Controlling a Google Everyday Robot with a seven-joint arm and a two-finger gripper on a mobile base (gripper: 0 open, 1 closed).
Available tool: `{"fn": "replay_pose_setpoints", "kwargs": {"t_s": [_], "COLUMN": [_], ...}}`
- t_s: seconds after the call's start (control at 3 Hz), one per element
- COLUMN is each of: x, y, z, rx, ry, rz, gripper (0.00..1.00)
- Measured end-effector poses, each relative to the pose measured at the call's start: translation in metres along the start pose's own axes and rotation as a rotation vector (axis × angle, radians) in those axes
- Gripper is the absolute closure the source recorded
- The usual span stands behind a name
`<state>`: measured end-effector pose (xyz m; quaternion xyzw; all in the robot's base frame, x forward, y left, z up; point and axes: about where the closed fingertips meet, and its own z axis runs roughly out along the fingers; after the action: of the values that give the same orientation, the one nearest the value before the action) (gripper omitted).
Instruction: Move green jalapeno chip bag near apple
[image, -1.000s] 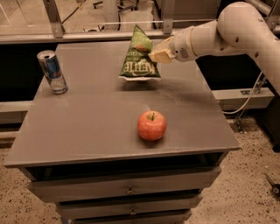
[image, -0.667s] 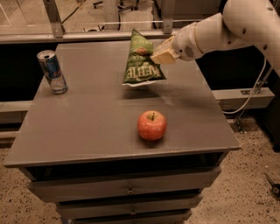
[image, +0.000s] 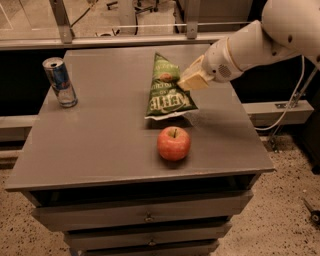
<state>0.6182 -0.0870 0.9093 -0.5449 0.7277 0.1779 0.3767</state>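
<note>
The green jalapeno chip bag (image: 166, 91) hangs upright with its bottom edge at or just above the grey table (image: 100, 140), a little behind the apple. The red-orange apple (image: 173, 143) sits on the table near the front edge, right of centre. My gripper (image: 186, 81) comes in from the right on the white arm and is shut on the bag's right edge, about halfway up the bag.
A blue-and-silver drink can (image: 60, 82) stands at the table's left rear. The table's right edge is close to the arm. Drawers (image: 145, 217) sit below the tabletop. A railing runs behind the table.
The gripper has carried the chip bag forward and down, from the table's rear toward the apple. The apple and can have not moved.
</note>
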Motion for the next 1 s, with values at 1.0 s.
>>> {"fn": "replay_pose_setpoints", "kwargs": {"t_s": [1.0], "x": [0.025], "y": [0.028], "z": [-0.001], "rx": [-0.066], "ry": [0.078], "rz": [-0.013], "gripper": [0.64]}}
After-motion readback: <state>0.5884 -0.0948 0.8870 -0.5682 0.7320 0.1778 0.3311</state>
